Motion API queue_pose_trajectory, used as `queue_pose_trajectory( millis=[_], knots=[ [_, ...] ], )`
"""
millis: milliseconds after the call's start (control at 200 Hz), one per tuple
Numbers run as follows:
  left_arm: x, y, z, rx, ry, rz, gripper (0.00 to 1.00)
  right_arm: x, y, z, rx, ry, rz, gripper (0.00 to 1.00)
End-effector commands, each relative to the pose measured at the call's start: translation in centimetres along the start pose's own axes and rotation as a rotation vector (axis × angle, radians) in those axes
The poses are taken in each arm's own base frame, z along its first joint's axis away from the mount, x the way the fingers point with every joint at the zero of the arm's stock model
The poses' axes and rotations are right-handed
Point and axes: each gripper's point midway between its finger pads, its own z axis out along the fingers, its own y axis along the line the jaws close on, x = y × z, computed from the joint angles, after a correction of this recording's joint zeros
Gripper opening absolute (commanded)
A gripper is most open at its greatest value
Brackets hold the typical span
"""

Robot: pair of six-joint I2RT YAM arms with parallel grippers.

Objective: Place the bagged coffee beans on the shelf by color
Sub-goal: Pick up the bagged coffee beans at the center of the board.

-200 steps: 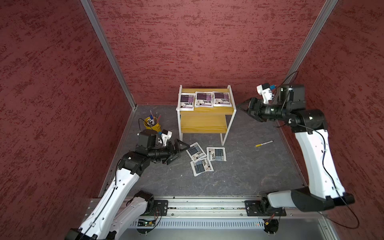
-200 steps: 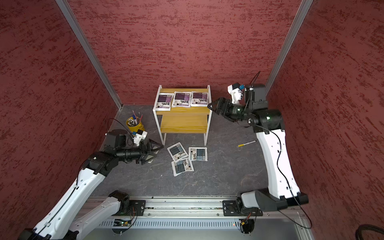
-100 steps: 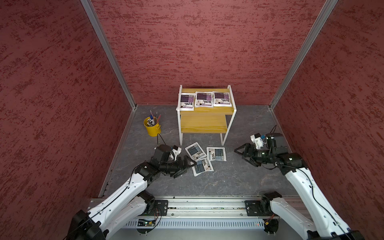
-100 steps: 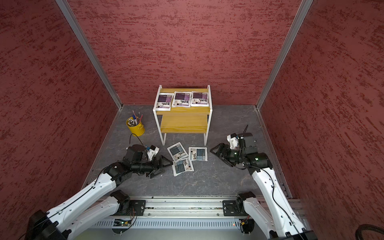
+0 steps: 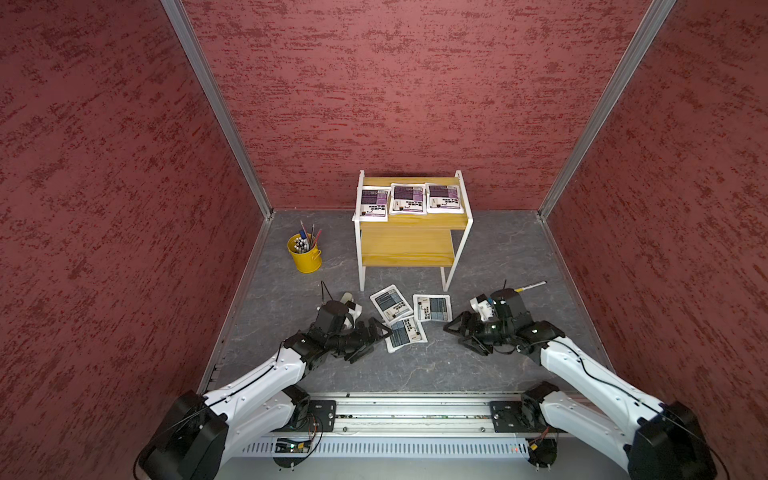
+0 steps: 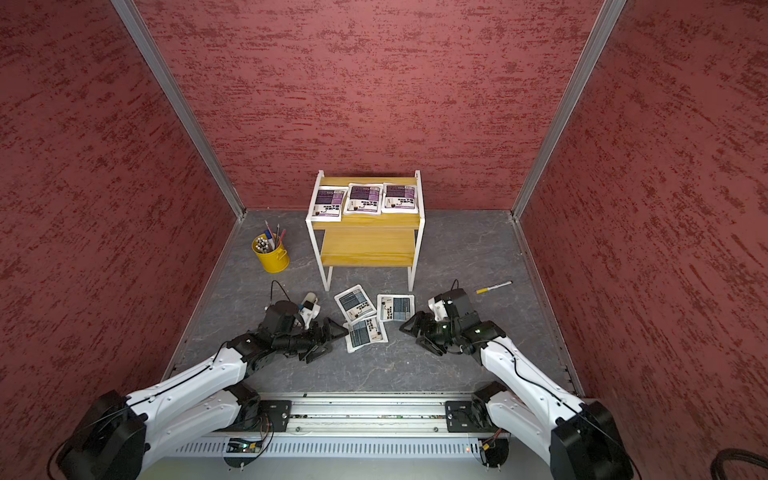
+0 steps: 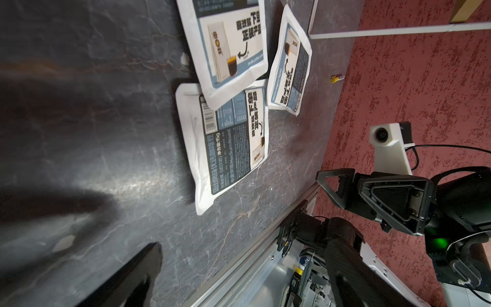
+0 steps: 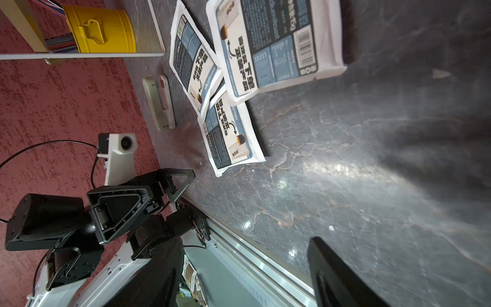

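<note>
Both top views, grey-blue coffee bags (image 5: 405,334) just beside left end effector (image 5: 374,345), untouched

cut off: upper grey-blue pouch (image 7: 231,40) | hidden: lower pouch (image 7: 228,148) corner, under it | unreadable: purple pouches (image 5: 408,198) print

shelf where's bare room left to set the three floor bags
Lower board, between the white legs, is wholly bare. Top board is crowded: three purple bags fill it side by side, leaving only a thin front strip.

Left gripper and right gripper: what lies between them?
A grey-blue coffee pouch, then bare tabletop, between left gripper and right gripper; both top views show it.
</note>
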Motion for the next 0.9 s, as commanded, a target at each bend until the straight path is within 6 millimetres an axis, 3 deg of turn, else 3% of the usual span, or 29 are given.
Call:
queue_pose_trajectory(
  millis=[0, 306, 486, 897],
  knots=[
    [-1.3, -1.3, 0.5, 0.059, -0.055, 0.062, 1.0, -1.2, 1.5, 1.3, -0.058, -0.048, -0.029, 0.77],
    [-2.2, -0.8, 2.0, 0.045, -0.051, 0.115, 1.0, -1.5, 1.6, 4.4, -0.057, -0.026, -0.03, 0.75],
    [-4.1, -1.8, 1.8, 0.041, -0.108, 0.186, 1.0, -1.5, 1.1, 5.5, -0.05, -0.013, -0.017, 0.74],
    [-7.6, -2.9, 2.9, 0.042, -0.169, 0.303, 1.0, -1.2, 0.7, 5.4, -0.045, -0.011, -0.008, 0.75]
  ],
)
